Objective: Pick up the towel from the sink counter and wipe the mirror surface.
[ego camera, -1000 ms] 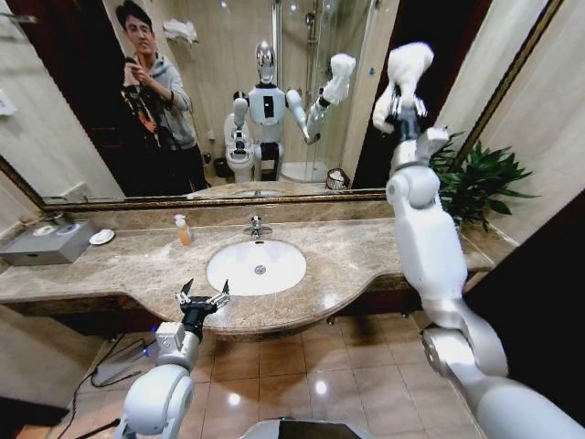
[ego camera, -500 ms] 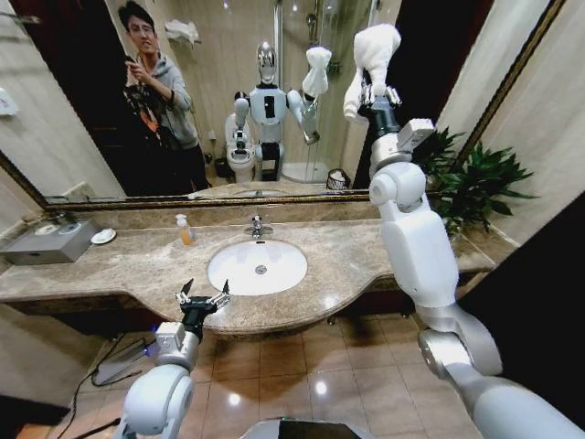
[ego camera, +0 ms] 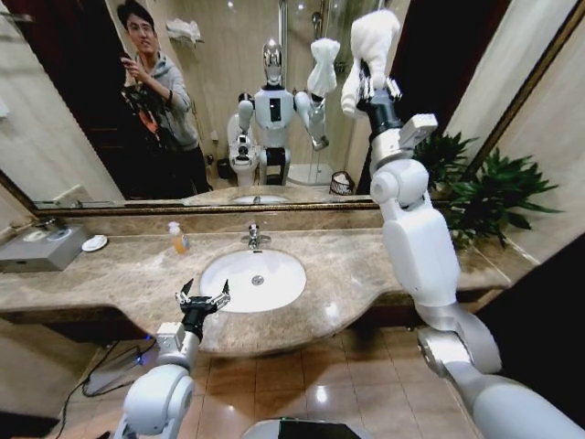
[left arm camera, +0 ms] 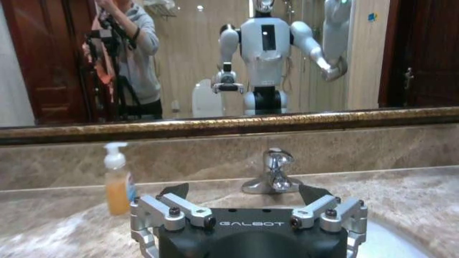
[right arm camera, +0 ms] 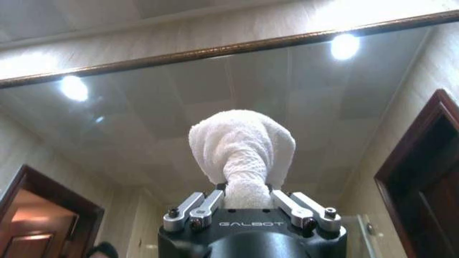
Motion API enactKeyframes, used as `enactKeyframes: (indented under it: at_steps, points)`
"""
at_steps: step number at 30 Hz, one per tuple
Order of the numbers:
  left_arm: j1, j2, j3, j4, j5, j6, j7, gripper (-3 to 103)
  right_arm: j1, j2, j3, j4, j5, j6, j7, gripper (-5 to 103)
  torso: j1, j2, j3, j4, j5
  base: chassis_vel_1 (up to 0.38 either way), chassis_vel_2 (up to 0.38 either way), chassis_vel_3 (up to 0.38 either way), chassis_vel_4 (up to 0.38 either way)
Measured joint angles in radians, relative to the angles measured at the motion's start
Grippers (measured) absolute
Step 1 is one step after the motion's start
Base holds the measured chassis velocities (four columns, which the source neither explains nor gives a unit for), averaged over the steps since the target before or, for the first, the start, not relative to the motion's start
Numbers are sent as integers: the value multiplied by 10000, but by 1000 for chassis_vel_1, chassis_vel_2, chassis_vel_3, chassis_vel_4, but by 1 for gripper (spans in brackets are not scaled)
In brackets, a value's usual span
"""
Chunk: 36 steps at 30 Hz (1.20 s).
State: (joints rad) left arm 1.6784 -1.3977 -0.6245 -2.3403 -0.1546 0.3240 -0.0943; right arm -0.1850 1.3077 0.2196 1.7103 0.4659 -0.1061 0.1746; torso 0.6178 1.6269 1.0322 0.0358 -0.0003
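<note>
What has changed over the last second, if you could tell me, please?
The right gripper, shut on the towel, swept towards the robot's left across the mirror. The head camera also shifted slightly. The left gripper stayed open over the sink counter front edge.

White terry towel (ego camera: 373,41); beige-brown mottled marble tabletop (ego camera: 119,270); white oval basin (ego camera: 252,280); chrome tap (ego camera: 254,238); dark bronze mirror frame (ego camera: 210,207); orange soap bottle (ego camera: 176,238).
</note>
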Motion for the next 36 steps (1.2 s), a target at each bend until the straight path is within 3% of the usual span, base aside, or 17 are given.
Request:
enactKeyframes:
  at_steps: [3,5,7,17,21,29,36]
  points:
    - [0,0,0,-1,0,0,0,100,242,209,186,-389,-470,228,-128,19,6,-3,3,8,5,-110,122,82,-108]
    - [0,0,-1,0,0,0,0,100,553,477,664,-1188,-1731,762,-537,19,4,-3,2,5,1,-43,104,16,-20]
    - [0,1,0,0,0,0,0,100,673,604,849,-1495,-2055,901,-640,19,3,-3,2,3,2,-21,52,-1,-12]
    - [5,0,0,0,0,0,0,100,1888,1685,1226,-3299,-2131,758,-712,19,-15,3,-3,6,2,9,-12,-4,19]
    - [3,0,0,0,0,0,0,100,2607,2296,1104,-4679,-2424,1285,-971,19,-5,2,-1,5,0,0,0,0,0]
    - [2,0,-1,0,1,0,0,100,2957,3000,954,-5552,-2941,1628,-1088,19,-5,1,0,6,-1,0,0,0,0]
    - [3,0,-1,0,0,0,0,100,3320,3048,681,-6436,-3864,1943,-1276,19,-6,1,0,0,2,0,0,0,0]
